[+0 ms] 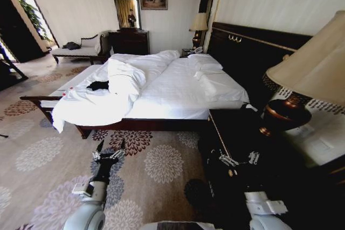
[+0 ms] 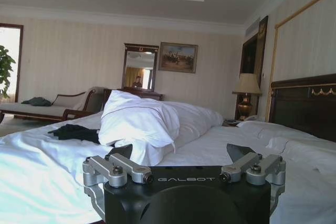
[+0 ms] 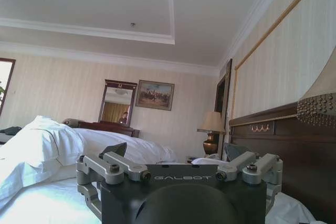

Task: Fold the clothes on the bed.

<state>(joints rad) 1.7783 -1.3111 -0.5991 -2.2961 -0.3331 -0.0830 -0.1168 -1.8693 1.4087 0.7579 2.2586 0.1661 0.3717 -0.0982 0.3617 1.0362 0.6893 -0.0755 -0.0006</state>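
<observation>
- T-shirt (image 1: 98, 85), black and crumpled, lies on the bed (image 1: 178, 98) near its foot end on my left side, just beside the heaped white duvet (image 1: 125, 79); my left wrist view has it (image 2: 73, 132) as a dark lump left of that heap.
- Both my arms reach forward about level, the left well short of the bed, over the patterned carpet (image 1: 161, 162), the right over the dark nightstand.
- My left claw (image 1: 109, 147) points toward the bed with its two fingers spread wide apart and nothing between them; the wrist view agrees (image 2: 184, 153).
- My right claw (image 1: 237, 160) sits over the dark nightstand (image 1: 237, 133) beside the bed, fingers likewise wide apart and holding nothing, as its wrist view shows (image 3: 176, 153).
- A lamp (image 1: 310, 74) with a pale shade stands on that nightstand, close on my right.
- Two pillows (image 1: 207, 63) rest against the dark headboard (image 1: 248, 52).
- A pale bench (image 1: 81, 49) with a dark bundle on it stands by the far wall, beside a dresser (image 1: 129, 41) with a mirror (image 1: 125, 6).
</observation>
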